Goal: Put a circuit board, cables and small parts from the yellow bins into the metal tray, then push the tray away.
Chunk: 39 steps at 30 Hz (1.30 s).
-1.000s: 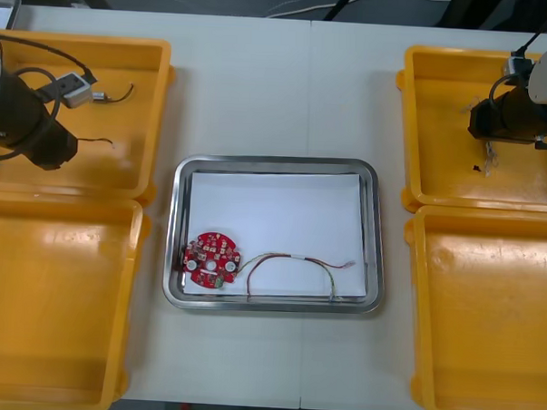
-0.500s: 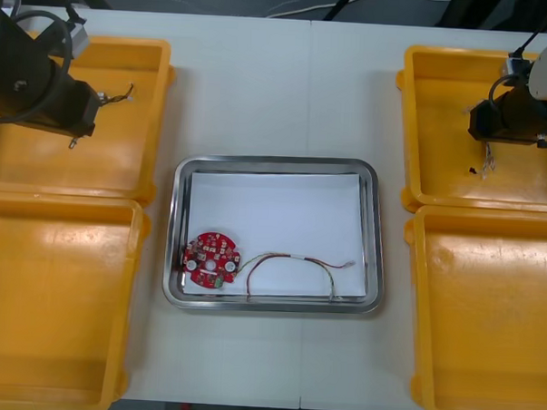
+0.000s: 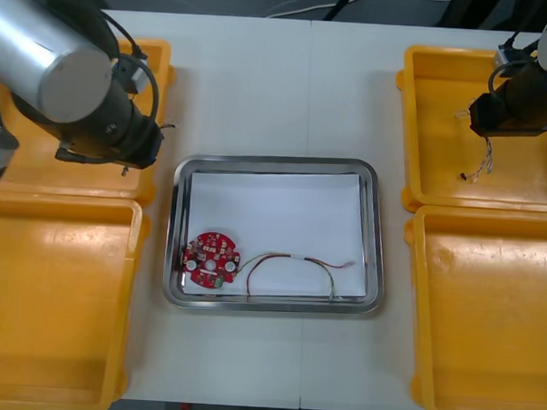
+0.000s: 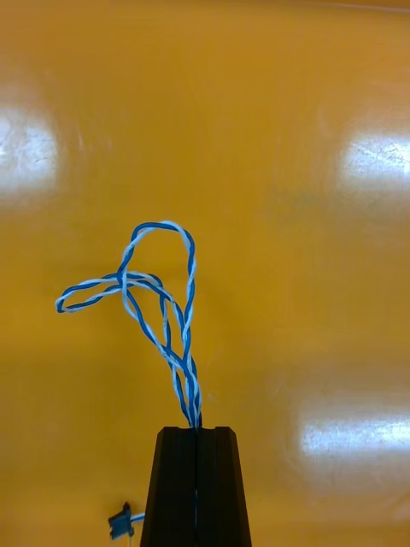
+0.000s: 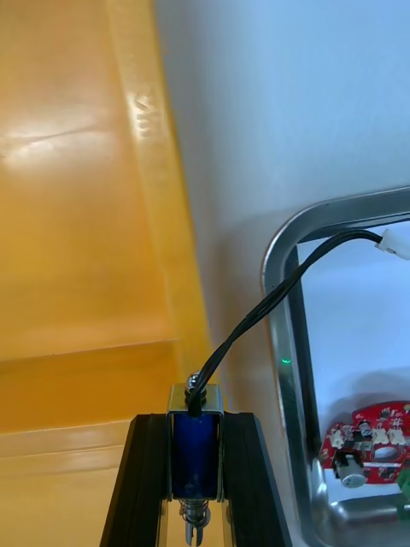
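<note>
My left gripper [image 3: 132, 159] hangs over the inner rim of the far left yellow bin [image 3: 158, 53], close to the metal tray's [image 3: 277, 163] far left corner. Seen from the left wrist, the left gripper [image 5: 195, 425] is shut on a small metal part [image 5: 195, 455] with a blue body. Its black cable [image 5: 282, 295] arcs over the tray rim [image 5: 275, 273]. My right gripper [image 3: 487, 133] is over the far right bin [image 3: 441, 112], shut on a twisted blue and white cable [image 3: 480, 165] that dangles beyond the fingers [image 4: 171, 487]. A red circuit board [image 3: 211, 259] lies in the tray.
A red and yellow cable [image 3: 293, 266] lies beside the board on the tray's white inside. The near left bin [image 3: 51, 304] and near right bin [image 3: 487, 314] flank the tray. Bare table stretches beyond the tray's far edge.
The left arm has swung out of the far left bin toward the tray, carrying the small metal part. The right gripper has lifted the twisted cable slightly off the bin floor.
</note>
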### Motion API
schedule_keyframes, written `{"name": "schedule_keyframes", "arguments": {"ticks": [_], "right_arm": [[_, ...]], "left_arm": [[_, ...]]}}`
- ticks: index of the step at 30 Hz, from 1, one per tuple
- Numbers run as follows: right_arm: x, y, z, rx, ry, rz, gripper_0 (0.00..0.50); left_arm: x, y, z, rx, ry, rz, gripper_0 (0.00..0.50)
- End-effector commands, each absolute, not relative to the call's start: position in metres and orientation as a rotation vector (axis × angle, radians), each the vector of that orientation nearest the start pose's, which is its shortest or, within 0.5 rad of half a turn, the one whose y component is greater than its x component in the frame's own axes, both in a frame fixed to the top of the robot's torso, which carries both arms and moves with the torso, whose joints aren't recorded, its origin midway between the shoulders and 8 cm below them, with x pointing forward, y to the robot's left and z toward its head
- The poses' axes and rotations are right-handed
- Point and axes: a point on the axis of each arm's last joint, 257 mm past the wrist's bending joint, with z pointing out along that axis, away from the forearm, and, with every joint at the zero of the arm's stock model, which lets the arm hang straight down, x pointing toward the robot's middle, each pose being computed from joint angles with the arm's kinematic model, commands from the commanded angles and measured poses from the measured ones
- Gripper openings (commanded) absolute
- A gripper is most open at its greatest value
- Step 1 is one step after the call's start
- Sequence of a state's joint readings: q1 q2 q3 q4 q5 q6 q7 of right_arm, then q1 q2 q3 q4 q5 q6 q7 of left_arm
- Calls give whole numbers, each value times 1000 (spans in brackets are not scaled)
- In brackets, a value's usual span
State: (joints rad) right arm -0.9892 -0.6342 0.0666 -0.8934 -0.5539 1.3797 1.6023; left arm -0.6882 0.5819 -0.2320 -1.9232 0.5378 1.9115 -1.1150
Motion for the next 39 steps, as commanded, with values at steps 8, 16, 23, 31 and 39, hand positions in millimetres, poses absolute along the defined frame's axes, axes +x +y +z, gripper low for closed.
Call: {"name": "schedule_keyframes", "arguments": {"ticks": [8, 16, 23, 31, 39], "right_arm": [[599, -373, -93, -126, 2602, -103, 0], [577, -370, -78, -199, 2644, -125, 0], [556, -369, -68, -292, 2639, -160, 0], [529, -367, -63, -359, 2617, -137, 0], [517, -361, -51, -452, 2521, -106, 0]], "left_arm": [[481, 162, -159, -9, 2588, 66, 0], [479, 162, -194, 14, 2579, 70, 0], [474, 161, -212, 35, 2580, 94, 0], [470, 144, -220, 69, 2582, 73, 0], [466, 135, -224, 96, 2586, 77, 0]]}}
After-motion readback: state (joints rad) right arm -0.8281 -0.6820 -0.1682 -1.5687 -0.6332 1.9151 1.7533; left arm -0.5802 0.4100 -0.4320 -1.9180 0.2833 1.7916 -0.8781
